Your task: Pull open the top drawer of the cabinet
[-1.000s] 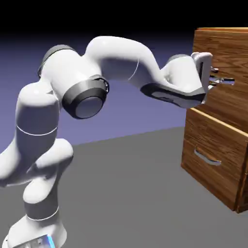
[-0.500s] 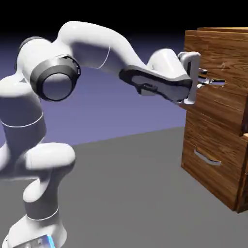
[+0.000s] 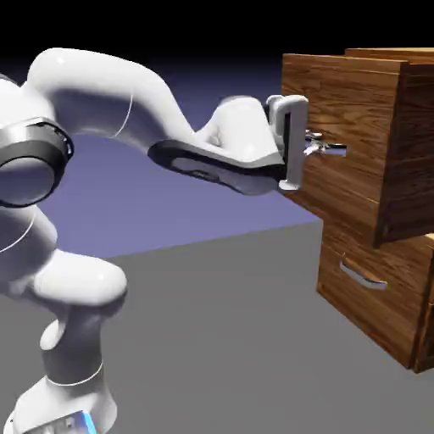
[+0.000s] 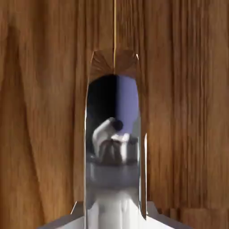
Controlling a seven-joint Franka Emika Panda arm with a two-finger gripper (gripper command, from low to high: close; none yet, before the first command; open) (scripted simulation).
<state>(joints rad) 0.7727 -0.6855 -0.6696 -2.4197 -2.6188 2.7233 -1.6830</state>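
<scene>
While the gripper (image 3: 320,149) was apparently clamped on the handle (image 4: 114,147), the top drawer (image 3: 347,127), at upper right, projected from the cabinet (image 3: 377,305), so traction could open it.

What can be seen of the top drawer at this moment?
The top drawer is a brown wood-grain box, slid partway out of the cabinet so its front overhangs the lower drawer front. Its short silver handle sticks out level. The claw is shut on that handle. In the hand view the shiny handle fills the middle against the wood.
</scene>
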